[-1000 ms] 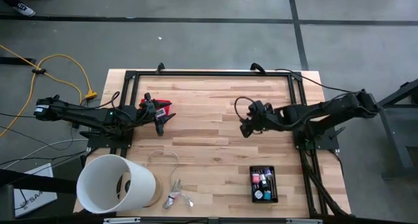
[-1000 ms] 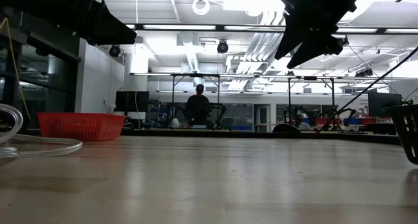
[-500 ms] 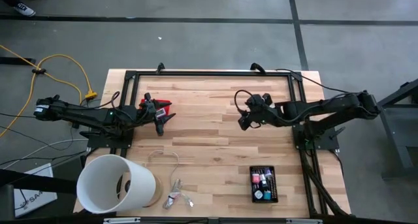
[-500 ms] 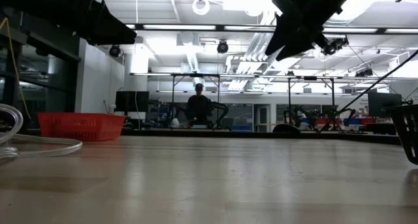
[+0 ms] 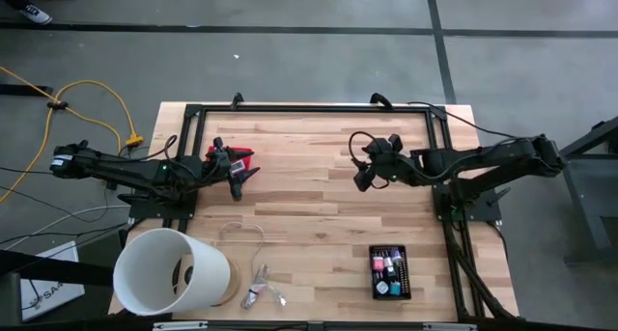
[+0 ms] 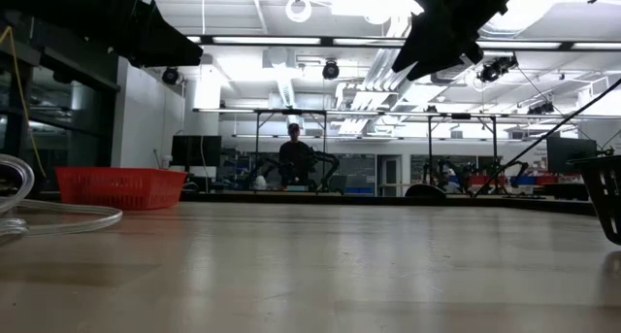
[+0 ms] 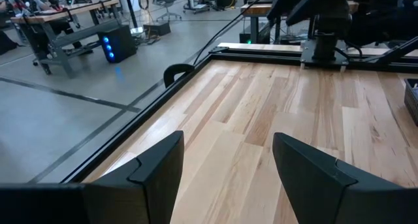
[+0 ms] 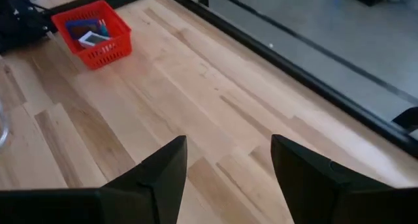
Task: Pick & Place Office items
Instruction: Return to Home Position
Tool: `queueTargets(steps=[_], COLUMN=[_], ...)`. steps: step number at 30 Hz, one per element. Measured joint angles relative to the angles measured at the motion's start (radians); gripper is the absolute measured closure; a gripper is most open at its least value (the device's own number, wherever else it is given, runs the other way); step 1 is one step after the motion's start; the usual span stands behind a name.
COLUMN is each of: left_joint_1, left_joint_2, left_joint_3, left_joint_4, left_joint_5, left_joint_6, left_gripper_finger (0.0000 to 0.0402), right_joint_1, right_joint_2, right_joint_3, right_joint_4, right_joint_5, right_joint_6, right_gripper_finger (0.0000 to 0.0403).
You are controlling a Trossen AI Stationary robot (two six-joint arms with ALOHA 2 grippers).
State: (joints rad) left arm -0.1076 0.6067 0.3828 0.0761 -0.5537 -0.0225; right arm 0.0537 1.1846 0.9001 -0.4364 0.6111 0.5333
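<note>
Right end effector (image 5: 360,180): released, fingers spread with nothing between them, hanging above bare tabletop (image 5: 309,225) near its middle. Left end effector (image 5: 242,181): likewise released and empty, facing the right one across the boards, well apart. Office items (image 5: 389,267): I count pink, teal, white and dark pieces packed in the black bin (image 5: 373,273), which sits well off to one side of the right end effector, toward the edge that carries the white tub (image 5: 174,271). I judge them light, rigid and smooth-skinned, best pinched across their flat sides; so closely packed, they leave little room for a finger between neighbours. Red basket (image 8: 93,33): just beside the left end effector, far ahead of the right one, with a few blue and white pieces inside. Wire loop (image 5: 241,231): on the boards between tub and bin. Nothing stands between either end effector and its own base.
</note>
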Motion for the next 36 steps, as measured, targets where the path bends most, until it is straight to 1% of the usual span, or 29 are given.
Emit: queueTargets(steps=[5,8,13,17,19,25,29,32,36], left_joint_1=[0.0,0.0,0.0,0.0,0.0,0.0,0.0,0.0,0.0], left_joint_2=[0.0,0.0,0.0,0.0,0.0,0.0,0.0,0.0,0.0], left_joint_3=[0.0,0.0,0.0,0.0,0.0,0.0,0.0,0.0,0.0], left_joint_4=[0.0,0.0,0.0,0.0,0.0,0.0,0.0,0.0,0.0], left_joint_5=[0.0,0.0,0.0,0.0,0.0,0.0,0.0,0.0,0.0], left_joint_6=[0.0,0.0,0.0,0.0,0.0,0.0,0.0,0.0,0.0], left_gripper_finger=[0.0175,0.0175,0.0175,0.0175,0.0175,0.0175,0.0175,0.0175,0.0175], right_joint_1=[-0.003,-0.003,-0.013,-0.018,-0.017,-0.017,-0.017,-0.017,-0.017], right_joint_2=[-0.051,-0.101,-0.242,-0.364,-0.43,-0.615,-0.725,-0.801,-0.879], right_joint_3=[-0.009,-0.07,-0.239,-0.372,-0.425,-0.551,-0.635,-0.69,-0.732], right_joint_4=[0.011,0.09,0.24,0.309,0.311,0.331,0.389,0.426,0.426], right_joint_5=[0.007,-0.006,-0.015,-0.022,-0.023,-0.028,-0.069,-0.094,-0.101], right_joint_6=[-0.049,-0.091,-0.12,-0.12,-0.122,-0.154,-0.193,-0.212,-0.217], right_gripper_finger=[0.0195,0.0195,0.0195,0.0195,0.0195,0.0195,0.0195,0.0195,0.0195])
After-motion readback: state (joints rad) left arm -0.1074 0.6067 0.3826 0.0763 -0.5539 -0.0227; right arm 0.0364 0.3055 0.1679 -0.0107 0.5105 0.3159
